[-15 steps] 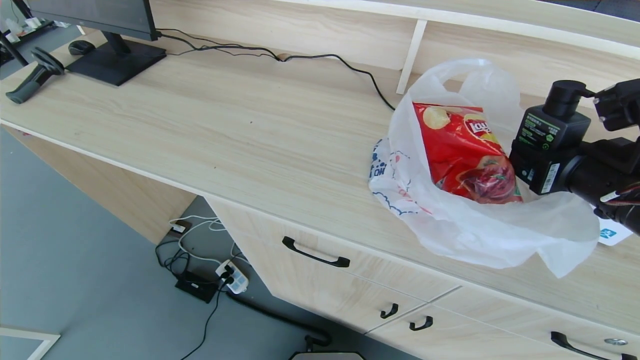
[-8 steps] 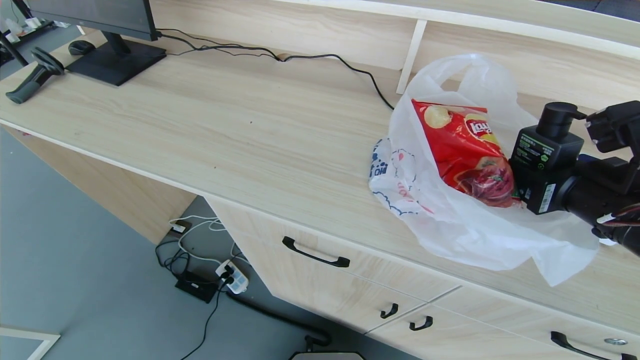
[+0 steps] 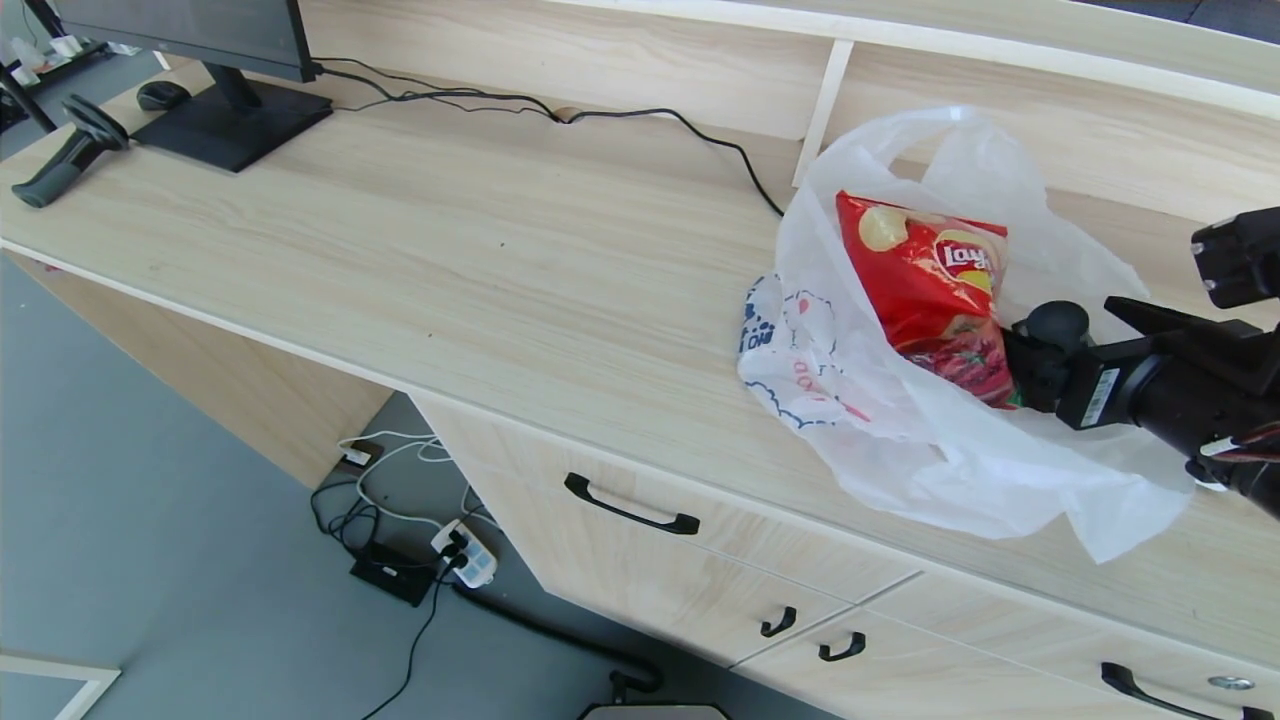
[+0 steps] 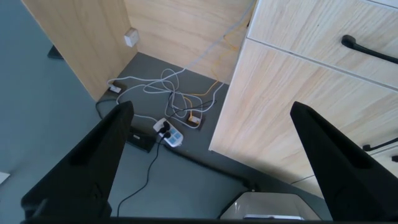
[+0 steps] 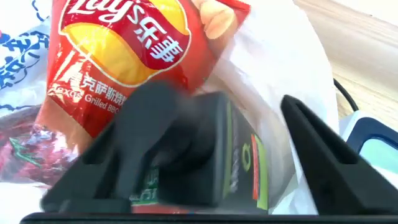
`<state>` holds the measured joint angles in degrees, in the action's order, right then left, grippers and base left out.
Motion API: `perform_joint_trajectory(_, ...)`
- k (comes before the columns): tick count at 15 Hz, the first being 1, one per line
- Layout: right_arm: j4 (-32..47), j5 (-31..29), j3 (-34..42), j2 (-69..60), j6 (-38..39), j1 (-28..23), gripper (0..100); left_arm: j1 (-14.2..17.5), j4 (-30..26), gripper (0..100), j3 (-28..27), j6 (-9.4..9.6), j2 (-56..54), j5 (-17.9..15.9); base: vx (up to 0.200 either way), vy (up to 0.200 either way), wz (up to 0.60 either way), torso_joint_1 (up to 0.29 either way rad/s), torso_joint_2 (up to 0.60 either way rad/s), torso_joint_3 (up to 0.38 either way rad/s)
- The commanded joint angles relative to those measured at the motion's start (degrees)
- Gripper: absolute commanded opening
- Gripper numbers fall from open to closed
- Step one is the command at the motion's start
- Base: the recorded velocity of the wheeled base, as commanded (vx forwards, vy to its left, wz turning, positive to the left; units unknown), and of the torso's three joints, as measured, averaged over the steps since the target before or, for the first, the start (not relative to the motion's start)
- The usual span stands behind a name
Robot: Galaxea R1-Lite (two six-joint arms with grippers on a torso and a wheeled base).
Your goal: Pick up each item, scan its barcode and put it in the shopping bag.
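A white plastic shopping bag (image 3: 960, 470) lies open on the wooden counter (image 3: 450, 260) at the right. A red bag of chips (image 3: 925, 280) leans inside it. My right gripper (image 3: 1085, 375) is opening around a black pump bottle (image 3: 1050, 365), which is tipped over and low in the bag's mouth, against the chips. The right wrist view shows the bottle (image 5: 230, 168) between my right gripper's (image 5: 205, 155) fingers, with the chips (image 5: 118, 68) and the bag's film (image 5: 280, 68) right behind it. My left gripper (image 4: 211, 112) hangs open over the floor beside the drawers.
A handheld scanner (image 3: 60, 155), a monitor stand (image 3: 235, 115) and a mouse (image 3: 163, 93) sit at the counter's far left. A black cable (image 3: 600, 115) runs along the back wall. Drawers with black handles (image 3: 630, 512) lie below the counter edge. Cables and a power strip (image 4: 168, 132) are on the floor.
My right gripper has come down with the black bottle, from above the bag's rim into its mouth, tipping the bottle over. The bag and chips shifted slightly.
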<state>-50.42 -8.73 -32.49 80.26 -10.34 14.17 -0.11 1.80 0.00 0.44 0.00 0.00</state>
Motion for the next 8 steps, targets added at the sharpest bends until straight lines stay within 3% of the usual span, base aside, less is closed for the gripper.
perform_joint_trajectory(1,-0.12,-0.06,0.23,-0.11,0.05,0.07,100,0.02,0.04,100,0.00,0.00,0.09,0.00,0.000,0.000,0.00,0.000,0.00,0.000)
perform_joint_trajectory(8,-0.12,0.03,-0.30,-4.68,0.49,1.65,100,0.02,0.04,100,0.00,0.00,0.09,0.00,0.000,0.000,0.00,0.000,0.00,0.000)
